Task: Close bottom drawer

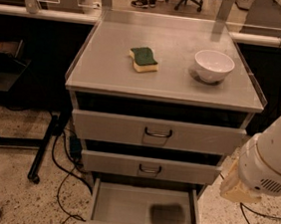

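Hovering beside the pulled-out bottom drawer [120,208] is the gripper [238,187]

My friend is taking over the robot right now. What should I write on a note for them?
Gripper: low, just to the right of the cabinet, not on the bottom drawer.
Bottom drawer: pulled out, tray showing.
Done: no closing yet.
Left: bring the gripper to the drawer's front and push it in.
The sponge and bowl on top are not part of the job.
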